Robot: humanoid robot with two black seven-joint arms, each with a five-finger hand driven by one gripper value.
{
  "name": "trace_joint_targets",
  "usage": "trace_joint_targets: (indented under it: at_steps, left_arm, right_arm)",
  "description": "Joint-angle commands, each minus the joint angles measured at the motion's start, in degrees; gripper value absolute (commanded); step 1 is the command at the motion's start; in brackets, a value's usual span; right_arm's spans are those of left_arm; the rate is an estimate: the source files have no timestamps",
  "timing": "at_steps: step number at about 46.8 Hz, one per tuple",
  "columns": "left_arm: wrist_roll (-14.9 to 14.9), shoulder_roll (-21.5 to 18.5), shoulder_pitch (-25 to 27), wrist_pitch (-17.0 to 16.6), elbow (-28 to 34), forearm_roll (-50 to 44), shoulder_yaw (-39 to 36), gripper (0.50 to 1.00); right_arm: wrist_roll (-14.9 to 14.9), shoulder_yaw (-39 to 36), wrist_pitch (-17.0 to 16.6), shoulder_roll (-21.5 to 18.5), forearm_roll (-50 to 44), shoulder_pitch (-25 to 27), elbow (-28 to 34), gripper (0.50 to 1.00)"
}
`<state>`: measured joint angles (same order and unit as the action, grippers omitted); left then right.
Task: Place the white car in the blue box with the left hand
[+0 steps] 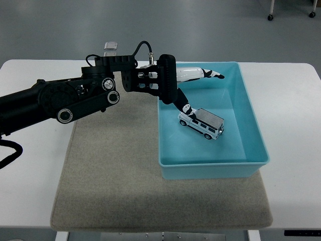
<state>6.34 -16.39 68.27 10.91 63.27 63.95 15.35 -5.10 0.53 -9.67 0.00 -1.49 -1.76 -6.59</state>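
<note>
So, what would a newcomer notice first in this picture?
First the black left arm, reaching in from the left, its hand open over the blue box. Next the white car, lying on the box floor right of the grey mat, one of the fingers close beside it.

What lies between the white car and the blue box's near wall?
Only bare box floor. In the head view, the white car sits alone inside the blue box, with the left hand open above it.
</note>
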Motion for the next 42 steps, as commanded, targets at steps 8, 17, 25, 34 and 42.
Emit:
trace_joint_targets:
  at_steps: [8,17,25,34,42]
  left_arm:
    - [-0.8,-4.6,-1.0,1.0,-0.5,-13.6,9.0,0.999]
    - [-1.2,-9.5,-1.1,1.6,-1.5,-29.2,10.8,0.999]
    - [-1.9,-15.9,-2.7,3.7,-2.9,-44.4,10.8,1.0]
    - [-1.9,-21.4,-5.9,7.1,-5.2,-56.7,12.2,1.0]
    - [-2.1,-22.0,-12.0,10.6,-10.5,-68.8,15.6,1.0]
  right_arm:
    - [0.0,0.0,0.0,0.0,0.0,0.0,0.0,0.936]
    - [0.0,0.0,0.0,0.0,0.0,0.0,0.0,0.936]
    - [0.0,0.0,0.0,0.0,0.0,0.0,0.0,0.936]
    - [0.0,0.0,0.0,0.0,0.0,0.0,0.0,0.936]
    - [0.0,0.0,0.0,0.0,0.0,0.0,0.0,0.936]
